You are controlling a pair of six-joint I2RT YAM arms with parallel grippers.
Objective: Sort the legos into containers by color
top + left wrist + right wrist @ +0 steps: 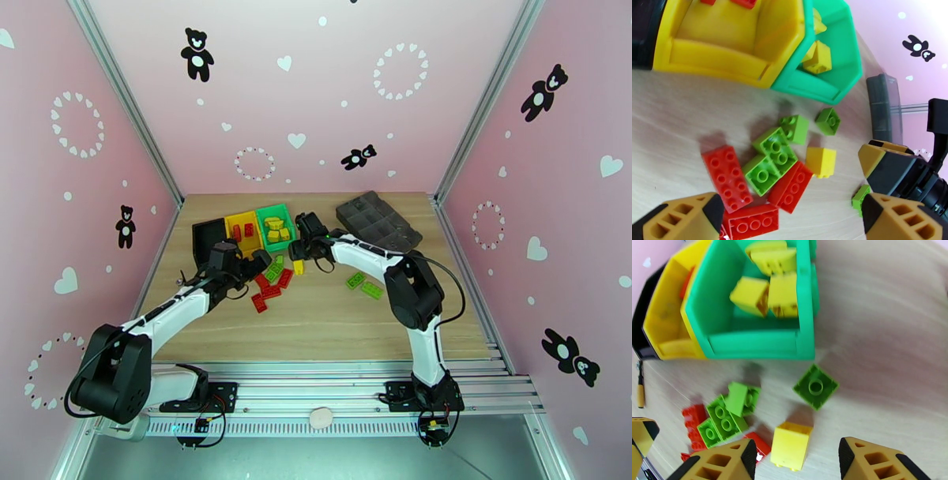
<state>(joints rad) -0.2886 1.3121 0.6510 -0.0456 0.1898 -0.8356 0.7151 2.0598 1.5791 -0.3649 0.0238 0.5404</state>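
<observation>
The black bin (207, 235), yellow bin (241, 230) and green bin (275, 226) stand in a row at the back. Yellow legos (768, 293) lie in the green bin (750, 340); red ones (248, 230) lie in the yellow bin (715, 51). In front is a loose pile of red bricks (725, 177) and green bricks (770, 158), plus one yellow brick (790, 445). My left gripper (259, 264) (790, 227) hangs open over the red bricks. My right gripper (299, 251) (794, 463) is open with the yellow brick between its fingers (721, 463).
A dark grey compartment tray (378, 219) lies at the back right. Two green bricks (363, 285) sit apart to the right of the pile, and a single green brick (815, 387) lies near the green bin. The right arm's gripper (904, 173) crowds the pile's right side.
</observation>
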